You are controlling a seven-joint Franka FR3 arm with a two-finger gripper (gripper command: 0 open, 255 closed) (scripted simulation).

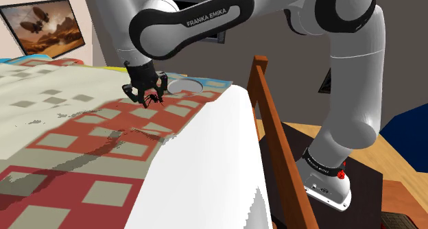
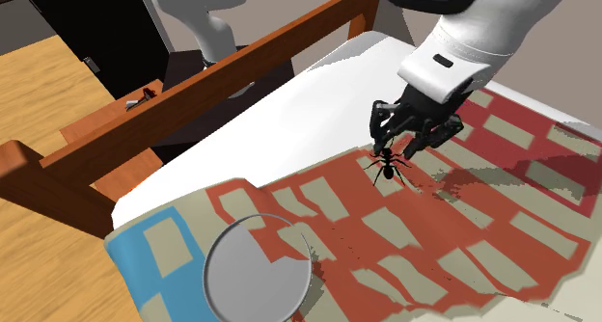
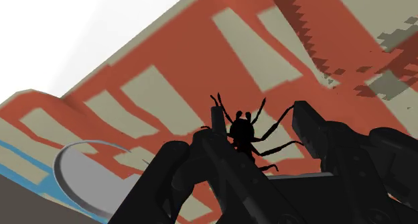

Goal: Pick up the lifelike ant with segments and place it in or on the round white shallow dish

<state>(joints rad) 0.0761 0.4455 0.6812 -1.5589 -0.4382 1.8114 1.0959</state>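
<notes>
A black ant [image 2: 386, 166] with thin legs hangs under my gripper [image 2: 400, 137], a little above the red and beige patterned quilt [image 2: 463, 233]. The gripper [image 3: 261, 120] is shut on the ant [image 3: 241, 132], whose body sits between the fingers and closer to one of them, legs sticking out forward. In the shoulder view the gripper [image 1: 145, 90] holds the ant [image 1: 157, 97] just short of the round pale shallow dish [image 1: 186, 86]. The dish [image 2: 256, 267] lies on the quilt's corner, partly sunk into the cloth. From the hand, the dish [image 3: 87, 172] sits off to one side.
A brown wooden bed rail [image 2: 193, 98] runs along the bed's edge beside a white sheet [image 1: 206, 166]. The same rail [image 1: 264, 104] stands between the bed and my stand [image 1: 343, 186]. A framed picture [image 1: 44, 25] hangs on the far wall.
</notes>
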